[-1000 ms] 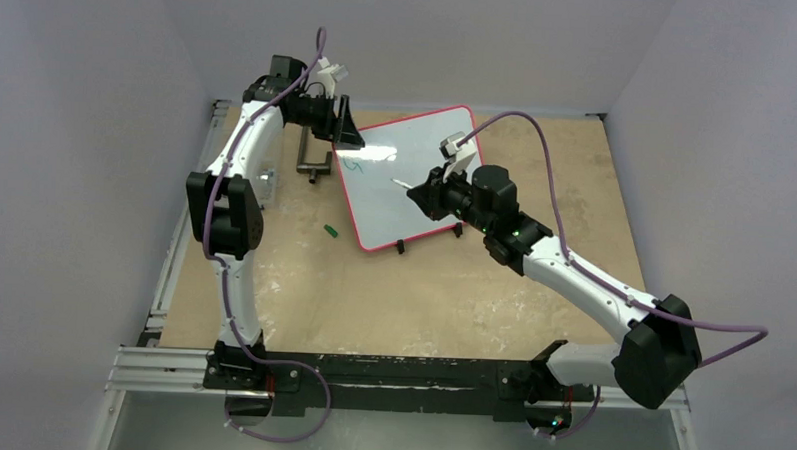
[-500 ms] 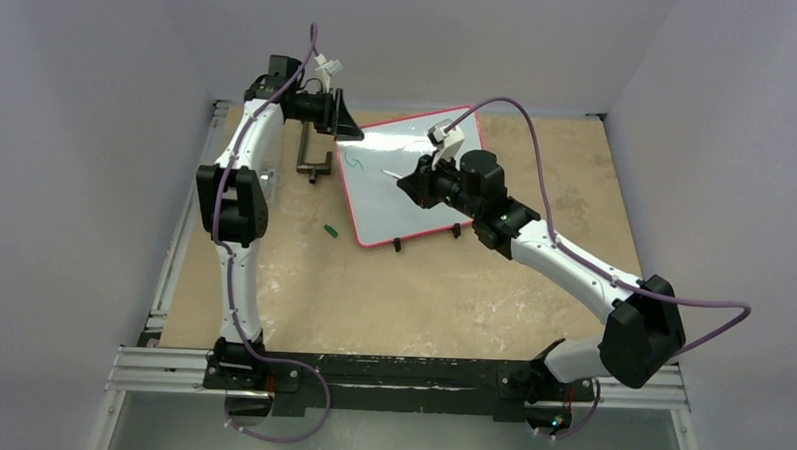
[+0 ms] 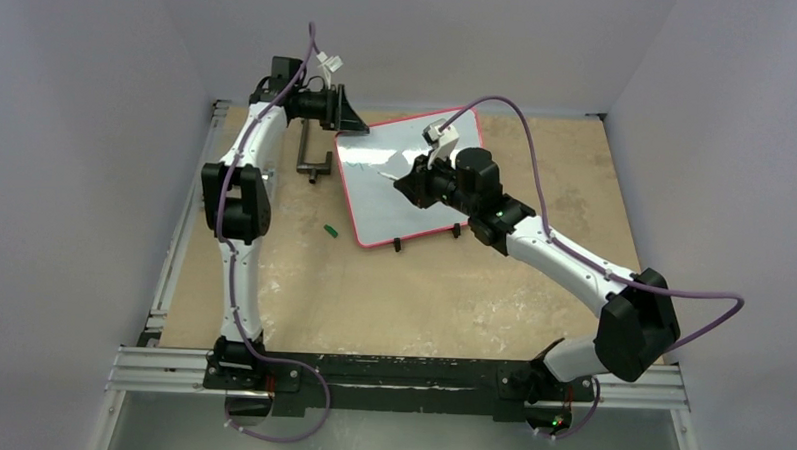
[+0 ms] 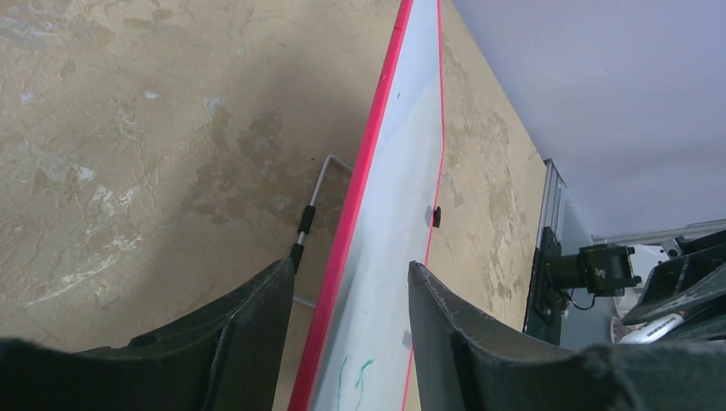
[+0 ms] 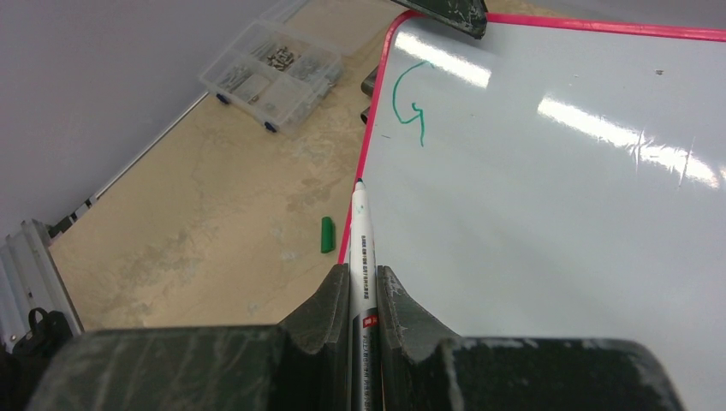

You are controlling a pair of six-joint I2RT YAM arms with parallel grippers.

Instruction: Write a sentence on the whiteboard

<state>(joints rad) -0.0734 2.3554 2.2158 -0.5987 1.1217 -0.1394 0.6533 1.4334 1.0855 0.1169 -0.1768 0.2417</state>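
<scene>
Clenching the marker (image 5: 362, 244), the right arm's fingers (image 5: 318, 310) point its long axis to twelve o'clock in the wrist view. The tip sits just inside the red left edge of the whiteboard (image 5: 556, 223). The sentence (image 5: 409, 107), just one green stroke, lies at one o'clock from the tip, with bare board toward three. The left arm's fingers (image 4: 257, 325) straddle the board's frame but do not pinch it.
</scene>
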